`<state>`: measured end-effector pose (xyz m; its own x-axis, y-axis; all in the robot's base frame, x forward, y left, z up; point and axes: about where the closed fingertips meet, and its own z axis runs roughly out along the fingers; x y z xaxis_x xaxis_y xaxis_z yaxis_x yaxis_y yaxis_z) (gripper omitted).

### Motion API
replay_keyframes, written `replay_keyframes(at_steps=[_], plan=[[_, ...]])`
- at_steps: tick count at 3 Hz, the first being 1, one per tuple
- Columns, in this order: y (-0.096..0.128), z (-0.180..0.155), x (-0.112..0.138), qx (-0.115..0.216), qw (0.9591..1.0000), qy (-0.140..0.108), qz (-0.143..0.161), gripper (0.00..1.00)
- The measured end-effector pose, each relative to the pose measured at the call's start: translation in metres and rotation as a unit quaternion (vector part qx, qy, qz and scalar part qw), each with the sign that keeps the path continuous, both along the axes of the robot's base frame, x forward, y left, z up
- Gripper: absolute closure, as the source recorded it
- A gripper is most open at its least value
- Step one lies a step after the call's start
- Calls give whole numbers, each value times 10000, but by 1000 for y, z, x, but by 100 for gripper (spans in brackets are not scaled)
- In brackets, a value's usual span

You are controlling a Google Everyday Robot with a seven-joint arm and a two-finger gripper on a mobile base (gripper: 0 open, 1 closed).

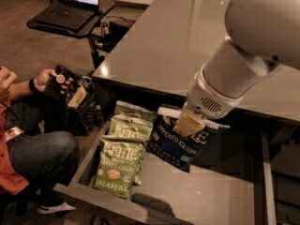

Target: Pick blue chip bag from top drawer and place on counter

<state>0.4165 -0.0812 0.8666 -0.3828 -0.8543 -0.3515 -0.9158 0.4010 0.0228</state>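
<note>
Over top drawer (213,198), arm (234,74) slants down, hand (189,123) on blue chip bag (169,147), grip unclear.

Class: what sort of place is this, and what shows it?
Likely a robot lab's mock kitchen: grey counter, open top drawer holding green chip bags, laptop nearby, gripper at the blue chip bag.
</note>
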Motion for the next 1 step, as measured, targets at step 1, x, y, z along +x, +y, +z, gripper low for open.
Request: replay_keyframes(at_steps=[1], plan=[[0, 1, -1, -2, 10000, -9, 0, 100]])
